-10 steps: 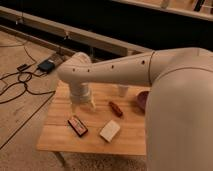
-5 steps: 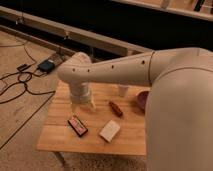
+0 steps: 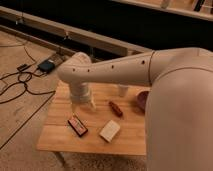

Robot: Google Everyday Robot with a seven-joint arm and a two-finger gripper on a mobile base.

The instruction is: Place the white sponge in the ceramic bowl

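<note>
While pincer [image 3: 83, 106] hangs spread above table [image 3: 55, 135] | white sponge [image 3: 109, 130] near front edge

Nothing there could be read: no lettering made out on the black-edged box [image 3: 77, 125], none on the white sponge [image 3: 109, 131]. The gripper [image 3: 84, 105] hung over the worktop [image 3: 55, 137] just behind that box, fingers apart.

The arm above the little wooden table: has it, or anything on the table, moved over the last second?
Nothing has visibly changed. The gripper hangs open over the left side of the table, holding nothing. The white sponge lies near the front edge and the ceramic bowl sits at the right, partly behind the arm, both where they were.
</note>
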